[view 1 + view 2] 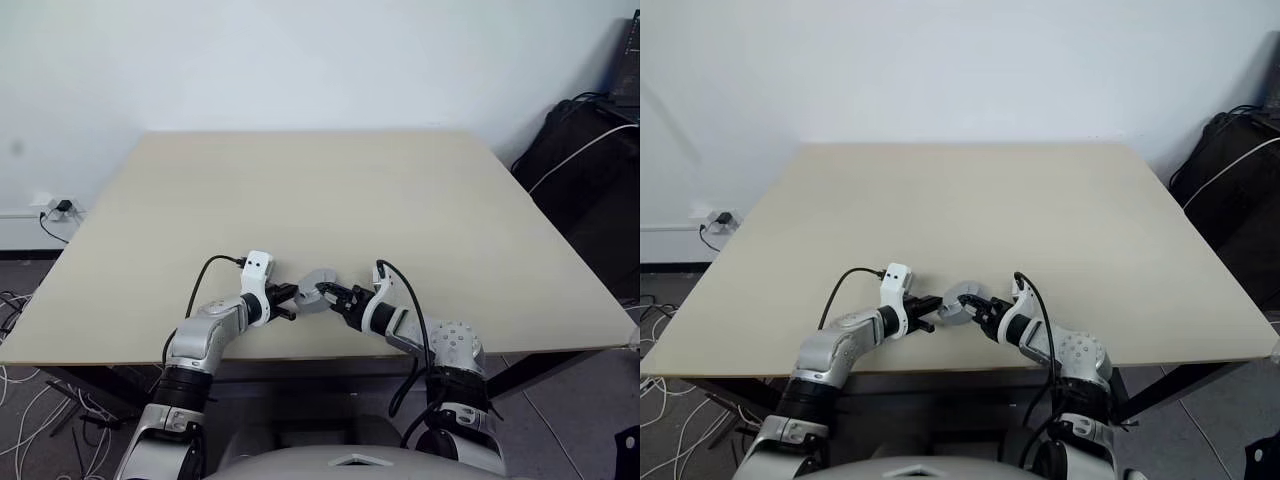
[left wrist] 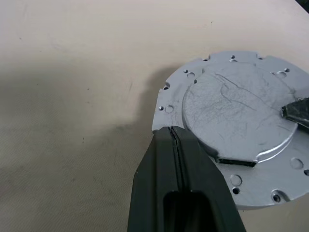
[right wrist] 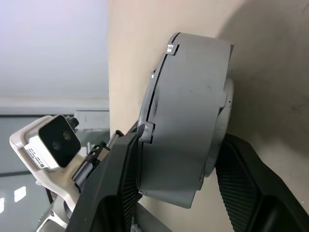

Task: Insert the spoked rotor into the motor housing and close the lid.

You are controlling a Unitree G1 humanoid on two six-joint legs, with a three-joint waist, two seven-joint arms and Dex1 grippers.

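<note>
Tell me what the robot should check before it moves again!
1. Left gripper holds the lid: no, its jaws are shut on each other.
2. Right gripper holds the grey housing: ok, its jaws press on opposite sides.
3. Lid sits flat against the housing: cannot tell. The right wrist view shows a thin seam between them.
4. Spoked rotor is inside: cannot tell, the closed metal hides it.
5. The part is over the table, not past its front edge: ok.
</note>
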